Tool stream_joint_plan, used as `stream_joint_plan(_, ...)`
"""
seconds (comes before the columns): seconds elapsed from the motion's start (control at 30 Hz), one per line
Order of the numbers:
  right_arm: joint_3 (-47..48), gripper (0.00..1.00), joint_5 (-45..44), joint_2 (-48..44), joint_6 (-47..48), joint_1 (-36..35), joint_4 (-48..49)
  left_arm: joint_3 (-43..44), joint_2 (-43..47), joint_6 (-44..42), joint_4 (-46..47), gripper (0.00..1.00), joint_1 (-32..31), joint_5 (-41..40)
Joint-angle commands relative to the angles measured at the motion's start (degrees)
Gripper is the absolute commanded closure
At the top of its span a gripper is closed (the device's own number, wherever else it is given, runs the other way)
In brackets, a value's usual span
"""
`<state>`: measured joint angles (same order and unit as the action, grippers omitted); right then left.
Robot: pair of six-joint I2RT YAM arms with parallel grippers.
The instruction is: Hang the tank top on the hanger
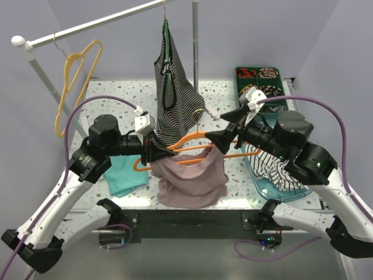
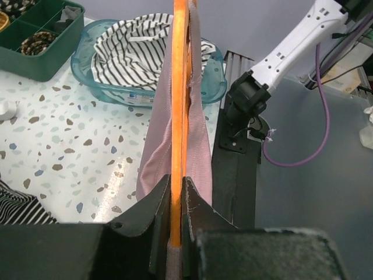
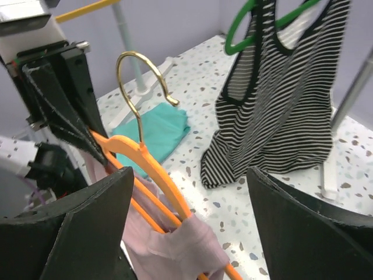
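Observation:
The orange hanger (image 1: 192, 140) is held level above the table, its gold hook (image 3: 137, 87) pointing up. My left gripper (image 1: 156, 153) is shut on its left end, and the bar (image 2: 179, 87) runs straight out between the jaws (image 2: 176, 186). The mauve tank top (image 1: 189, 178) hangs from the hanger. One strap is over the right arm (image 3: 175, 245), and cloth drapes on both sides of the bar (image 2: 154, 151). My right gripper (image 1: 218, 129) is open wide around the hanger's right shoulder (image 3: 191, 175), touching nothing.
A striped top (image 1: 172, 93) on a green hanger hangs from the rail (image 1: 93, 23) just behind. A yellow hanger (image 1: 76, 76) hangs at left. A teal folded cloth (image 1: 125, 175) lies under the left arm. A blue tub (image 1: 274, 175) with striped cloth and a green tray (image 1: 262, 79) stand at right.

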<state>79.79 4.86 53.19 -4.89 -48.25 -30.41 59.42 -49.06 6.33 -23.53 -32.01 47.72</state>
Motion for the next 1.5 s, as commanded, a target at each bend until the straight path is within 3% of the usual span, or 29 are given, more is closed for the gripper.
stream_joint_plan(0.0,-2.4,0.2,-9.3,-4.7,-3.7,0.2,2.2,-1.1,2.6,4.1,4.7,1.0,-0.2,-5.2)
stream_joint_plan(0.23,-9.6,0.48,-6.2,-9.3,-9.1,0.2,-0.1,-0.1,2.9,7.2,4.9,1.0,-0.2,-11.1)
stream_joint_plan(0.3,-11.8,0.49,-5.0,-9.2,-10.1,0.1,0.0,0.1,3.3,7.9,5.3,1.0,-0.2,-11.2)
stream_joint_plan(0.43,-15.7,0.41,-7.7,-8.0,-12.2,0.2,1.8,1.0,3.4,8.1,4.7,1.0,-0.2,-12.1)
stream_joint_plan(0.77,-17.0,0.42,-7.3,-3.4,-14.1,0.2,5.9,4.6,3.5,8.2,3.1,1.0,-0.2,-12.7)
stream_joint_plan(0.87,-16.5,0.52,-7.9,-3.1,-14.0,0.2,5.9,4.9,3.8,8.1,2.9,1.0,-0.2,-13.2)
stream_joint_plan(0.9,-16.4,0.64,-8.0,-3.3,-14.3,0.2,6.0,5.0,3.9,8.0,2.6,1.0,-0.2,-13.4)
stream_joint_plan(1.0,-15.1,0.84,-9.2,-3.8,-14.5,0.2,5.1,5.1,3.8,7.6,1.5,1.0,-0.2,-14.1)
stream_joint_plan(1.1,-12.6,0.97,-10.2,-4.2,-14.5,0.2,3.5,4.9,4.1,6.7,-0.4,1.0,-0.2,-15.2)
stream_joint_plan(1.47,-4.6,1.0,-20.1,-2.3,-12.9,0.2,-1.9,5.6,7.3,5.9,-3.0,1.0,-0.2,-18.1)
